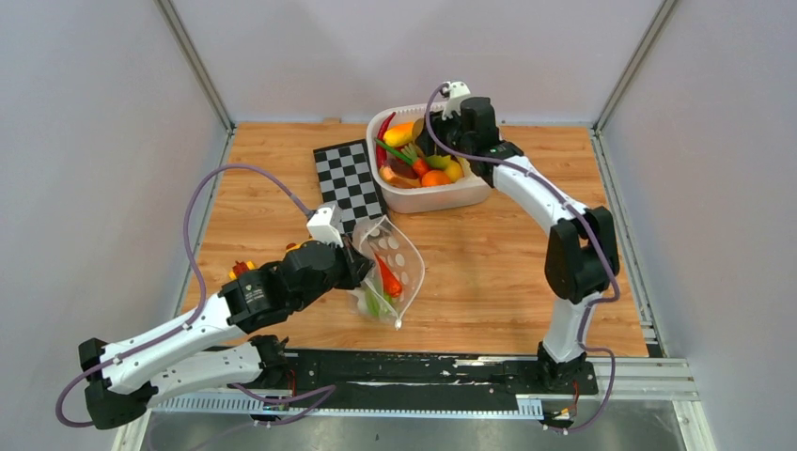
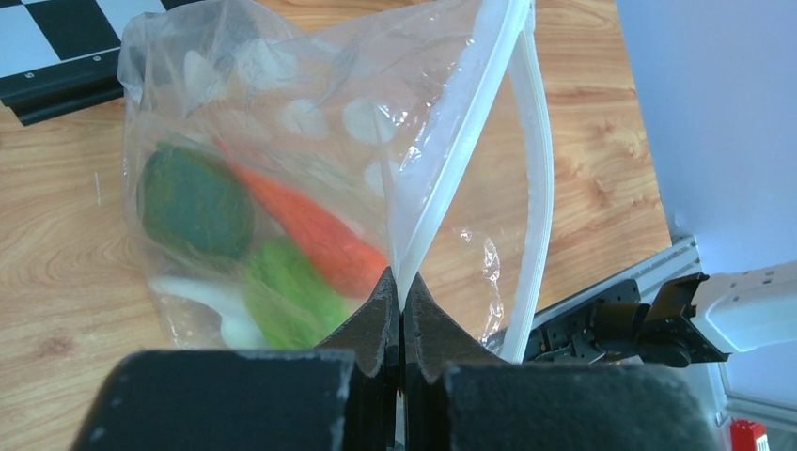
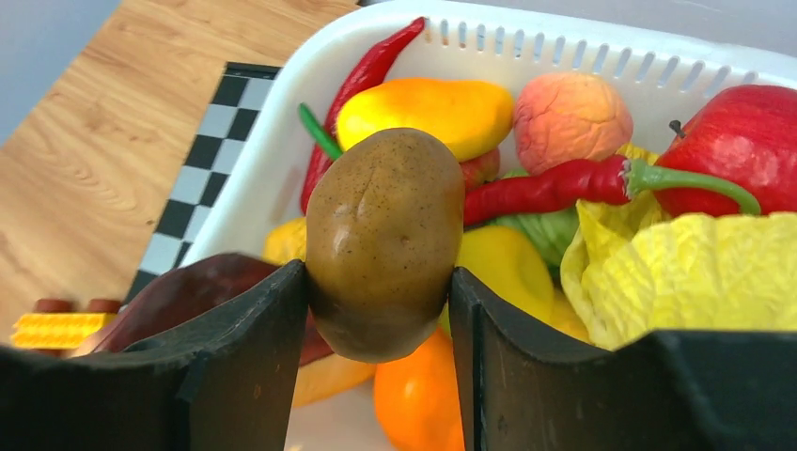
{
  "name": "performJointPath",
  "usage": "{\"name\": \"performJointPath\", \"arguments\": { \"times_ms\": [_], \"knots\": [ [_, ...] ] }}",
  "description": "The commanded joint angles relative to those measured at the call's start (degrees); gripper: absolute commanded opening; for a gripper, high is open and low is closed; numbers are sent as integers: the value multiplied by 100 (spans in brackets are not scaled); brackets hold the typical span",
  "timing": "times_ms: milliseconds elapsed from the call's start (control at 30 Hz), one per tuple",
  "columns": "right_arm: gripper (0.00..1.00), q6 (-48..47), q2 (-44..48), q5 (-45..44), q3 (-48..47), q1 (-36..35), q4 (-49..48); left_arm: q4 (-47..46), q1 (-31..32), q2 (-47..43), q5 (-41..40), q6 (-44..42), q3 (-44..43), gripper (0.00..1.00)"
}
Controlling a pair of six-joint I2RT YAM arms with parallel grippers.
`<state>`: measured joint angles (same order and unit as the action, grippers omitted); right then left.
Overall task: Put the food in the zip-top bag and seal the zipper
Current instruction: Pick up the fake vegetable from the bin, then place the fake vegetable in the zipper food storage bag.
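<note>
Pinching the zipper [image 2: 442, 178] edge of the gaping zip-top bag [image 2: 282, 113], the left gripper [image 2: 401, 291] is clamped tight; right gripper [image 3: 381, 282] squeezes a potato [image 3: 385, 235] above the far tub [image 3: 564, 42], wooden table [image 1: 489, 282] lying between.

**Table surface: condition and contents**

Table [image 1: 489, 282]: light wood-grain top, enclosed by pale walls on three sides. A black rail [image 1: 423, 371] runs along the near edge.

Items lying directly on the top:

- Checkerboard [image 1: 348, 183]: flat, black and white, at the far centre, set askew to the table edges.
- Tub [image 1: 442, 195]: white, slotted rim, far centre-right, hard against the board's right side.
- Bag [image 1: 399, 254]: clear, dotted, near centre just in front of the board. Its lower part is on the wood and its top edge is raised.
- Small red and yellow object [image 1: 242, 269]: left side, partly hidden, probably a toy car.
</note>
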<state>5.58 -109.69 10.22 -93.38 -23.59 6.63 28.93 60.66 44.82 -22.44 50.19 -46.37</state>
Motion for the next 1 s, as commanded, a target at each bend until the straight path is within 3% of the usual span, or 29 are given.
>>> {"name": "performJointPath", "arguments": {
  "times_ms": [0, 533, 767, 967],
  "knots": [
    [30, 205, 965, 395, 556, -21, 17, -208, -9, 97, 119, 85, -95, 0],
    [31, 1912, 4406, 1746, 4178, -40, -1155, -477, -10, 140, 232, 349, 63, 0],
    [32, 2117, 5671, 2107, 5045, -180, -1260, -583, -7, 134, 191, 411, 119, 0],
    [33, 2099, 6231, 2762, 5368, -513, -1258, -624, -3, 171, 142, 412, 119, 0]
  ]
}}
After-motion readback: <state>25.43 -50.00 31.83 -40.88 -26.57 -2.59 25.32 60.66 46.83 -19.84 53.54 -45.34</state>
